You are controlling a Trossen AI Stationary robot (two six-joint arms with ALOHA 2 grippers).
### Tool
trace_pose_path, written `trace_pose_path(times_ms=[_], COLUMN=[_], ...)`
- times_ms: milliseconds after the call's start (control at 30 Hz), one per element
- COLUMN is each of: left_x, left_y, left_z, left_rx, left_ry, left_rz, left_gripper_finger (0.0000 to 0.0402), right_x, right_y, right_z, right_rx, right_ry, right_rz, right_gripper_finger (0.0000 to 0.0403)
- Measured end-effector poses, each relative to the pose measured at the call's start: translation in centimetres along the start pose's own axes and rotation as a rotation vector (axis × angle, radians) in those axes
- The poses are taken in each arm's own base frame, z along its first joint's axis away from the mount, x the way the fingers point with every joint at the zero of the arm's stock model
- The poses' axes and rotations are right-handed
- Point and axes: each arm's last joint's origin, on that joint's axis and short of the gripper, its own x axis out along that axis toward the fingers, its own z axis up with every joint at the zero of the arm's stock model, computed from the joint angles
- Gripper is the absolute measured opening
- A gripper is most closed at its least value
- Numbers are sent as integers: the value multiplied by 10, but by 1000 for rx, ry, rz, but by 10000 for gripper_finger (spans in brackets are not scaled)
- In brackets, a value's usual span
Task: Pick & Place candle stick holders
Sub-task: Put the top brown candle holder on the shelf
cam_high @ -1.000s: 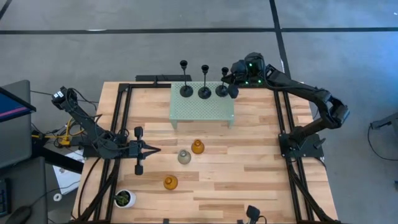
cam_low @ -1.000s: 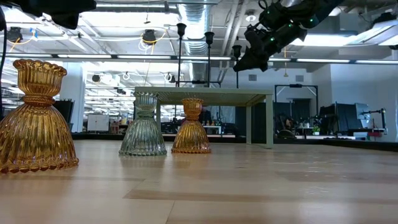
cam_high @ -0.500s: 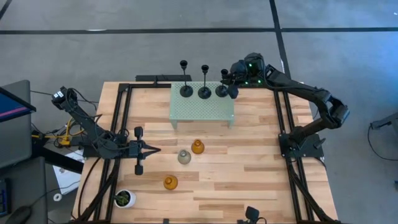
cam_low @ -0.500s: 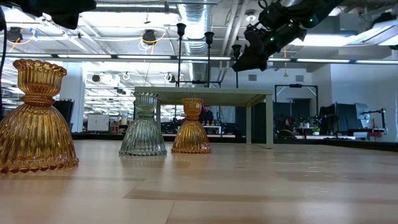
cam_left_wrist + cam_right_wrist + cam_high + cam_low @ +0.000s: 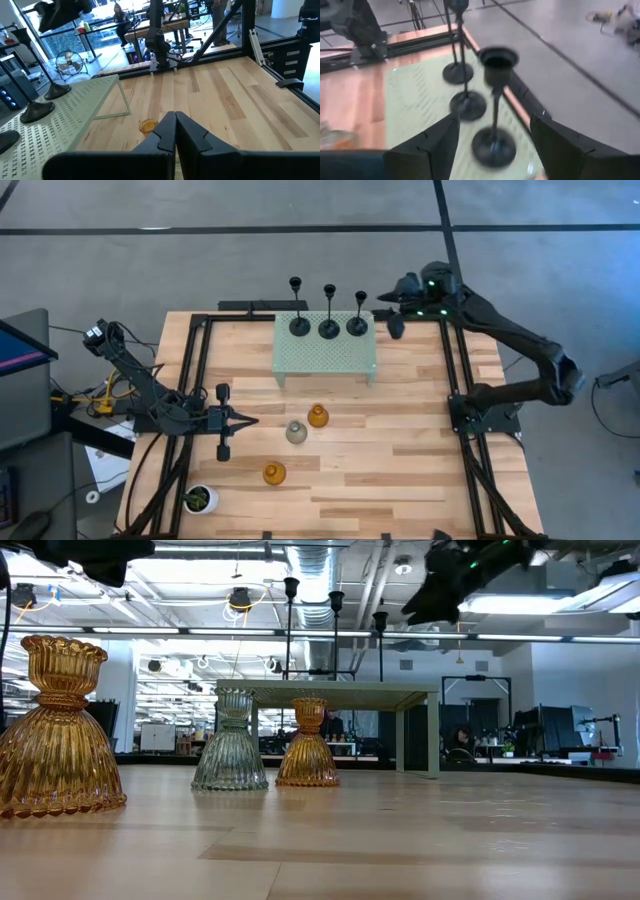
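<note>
My right claw (image 5: 397, 323) wide open, holds nothing, just beside green stand (image 5: 326, 352). Three black candle holders (image 5: 328, 326) stand in row on stand, upright. Three short holders (image 5: 297, 432) wait on table (image 5: 400, 440). Left claw (image 5: 245, 421) shut, empty, resting.

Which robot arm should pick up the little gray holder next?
Probably left. The left hand waits shut above the table right beside the gray holder. The right hand is open and far off, by the green stand with the black holders.
</note>
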Motion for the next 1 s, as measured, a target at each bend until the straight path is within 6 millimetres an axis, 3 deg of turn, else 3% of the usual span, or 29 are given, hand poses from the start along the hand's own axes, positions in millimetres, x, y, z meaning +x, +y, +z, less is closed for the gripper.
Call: trace_pose_path(times_ms=[233, 433, 700, 1000], left_x=[0, 1, 6, 12], left_y=[0, -1, -8, -15], left_z=[0, -1, -7, -14], left_rx=[0, 5, 50, 96], left_ry=[0, 5, 44, 84], left_rz=[0, 0, -5, -10], left_gripper_finger=[6, 6, 6, 6], right_x=[-46, -62, -53, -18], right_y=[32, 70, 106, 135], right_z=[-15, -37, -90, -152], right_rx=[117, 92, 68, 118], right_ry=[159, 217, 115, -21], right_rz=[79, 223, 402, 550], right_gripper_finger=[186, 119, 44, 2])
